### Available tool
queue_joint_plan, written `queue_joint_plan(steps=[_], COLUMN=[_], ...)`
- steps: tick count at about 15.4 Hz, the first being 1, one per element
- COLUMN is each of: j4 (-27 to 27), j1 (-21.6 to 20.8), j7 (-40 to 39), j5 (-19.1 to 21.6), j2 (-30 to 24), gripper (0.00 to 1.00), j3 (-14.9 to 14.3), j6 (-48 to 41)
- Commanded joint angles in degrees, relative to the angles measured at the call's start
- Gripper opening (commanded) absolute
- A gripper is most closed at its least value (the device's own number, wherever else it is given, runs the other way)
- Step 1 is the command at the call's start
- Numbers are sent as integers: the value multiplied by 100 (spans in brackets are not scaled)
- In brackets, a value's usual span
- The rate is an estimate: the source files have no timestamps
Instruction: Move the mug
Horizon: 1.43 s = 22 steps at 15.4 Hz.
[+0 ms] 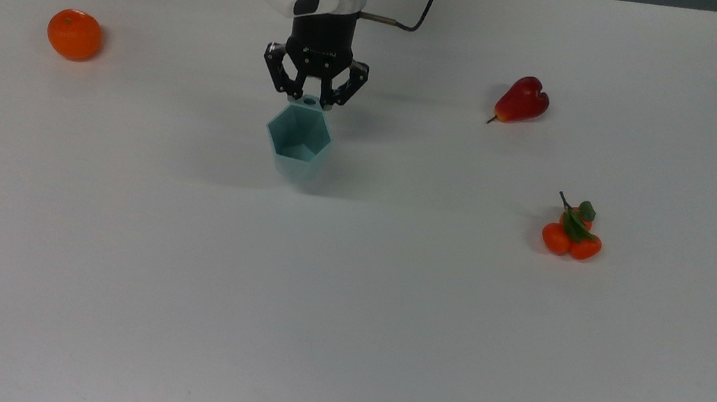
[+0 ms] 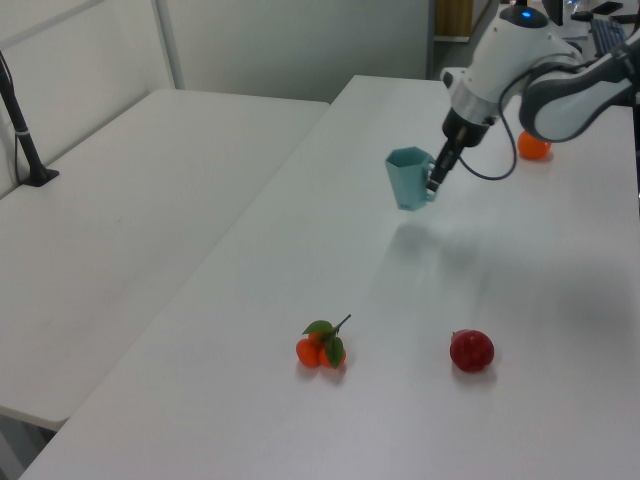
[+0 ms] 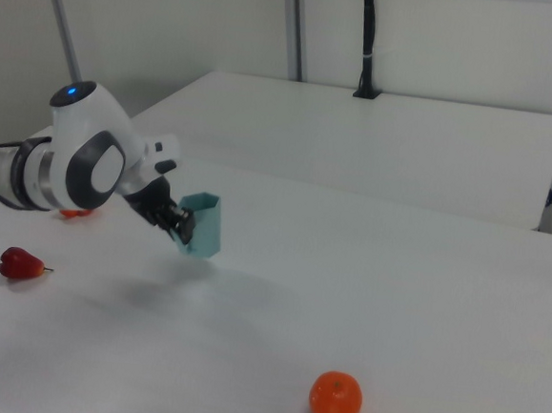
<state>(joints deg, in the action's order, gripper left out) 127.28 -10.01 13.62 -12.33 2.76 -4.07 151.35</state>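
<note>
Gripper (image 1: 310,101) clamped on the tab handle of the mug (image 1: 299,142), which hangs upright, clear of the white table (image 1: 343,311), its shadow on the surface below in the left view. Orange (image 1: 74,34) far off toward the top view's left; red pear-like fruit (image 1: 522,100) and small orange cluster (image 1: 572,232) toward the top view's right.

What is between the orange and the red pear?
In the top view, the claw holding the teal mug by its handle hangs between the orange and the red pear; otherwise it's bare white table.
</note>
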Motion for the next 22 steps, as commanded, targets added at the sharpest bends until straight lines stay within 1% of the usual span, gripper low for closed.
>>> queue_joint_plan(steps=[1, 3, 5, 6, 7, 9, 10, 11, 13, 14, 16, 17, 19, 21, 22], j4=[648, 763, 755, 746, 728, 719, 684, 632, 439, 290, -148, -708, -1483, -2090, -2346], j1=[-159, -203, -195, -194, -203, -212, -212, -221, -273, -282, -282, -265, -203, -133, -116], j7=[281, 317, 317, 317, 317, 264, 255, 229, 133, 54, -174, -428, -684, -703, -694], j5=[-121, -121, -121, -121, -121, -121, -121, -121, -130, -130, -130, -112, -16, 19, 159], j2=[-311, -311, -311, -319, -320, -320, -320, -320, -320, -311, -302, -224, -101, -82, -91], gripper=[9, 9, 9, 12, 24, 37, 60, 81, 96, 100, 100, 100, 100, 100, 100], j3=[-23, -23, -23, -23, -23, -23, -23, -23, -23, -23, -23, -23, -41, -67, -76], j6=[-26, -79, -280, -377, -482, -728, -938, -1149, -1580, -1843, -2458, -3096, -3855, -4392, -4586])
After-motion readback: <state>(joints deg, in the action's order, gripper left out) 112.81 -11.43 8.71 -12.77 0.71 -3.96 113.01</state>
